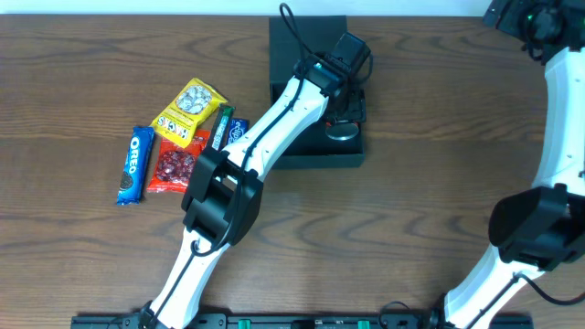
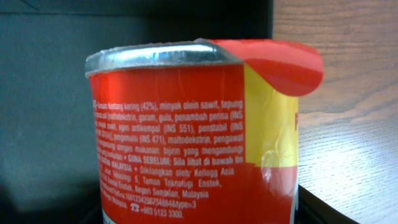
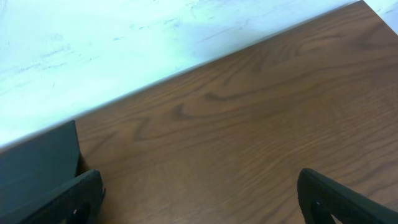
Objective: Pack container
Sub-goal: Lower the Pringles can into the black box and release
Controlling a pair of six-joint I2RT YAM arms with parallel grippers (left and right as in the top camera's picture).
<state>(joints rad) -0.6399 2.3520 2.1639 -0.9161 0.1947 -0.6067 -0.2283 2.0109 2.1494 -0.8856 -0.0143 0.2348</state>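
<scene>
**Left arm at the container, right hand wide open**

On my overhead feed the snack packets (image 1: pixel 174 164) lie at 9 o'clock. The container (image 1: pixel 324 27) sits at 12 o'clock, with the left gripper (image 1: pixel 345 117) over its right half. Its wrist view is filled by a red can (image 2: pixel 186 143) with a foil top, fingers barely in sight, so I cannot tell its grip. At 2 o'clock, the right gripper (image 3: pixel 199 202) is spread wide, holding nothing.

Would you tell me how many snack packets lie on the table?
5: blue Oreo pack leftmost, red pouch beside it, yellow bag behind, green bar and blue packet at the left arm, which may hide more.
</scene>
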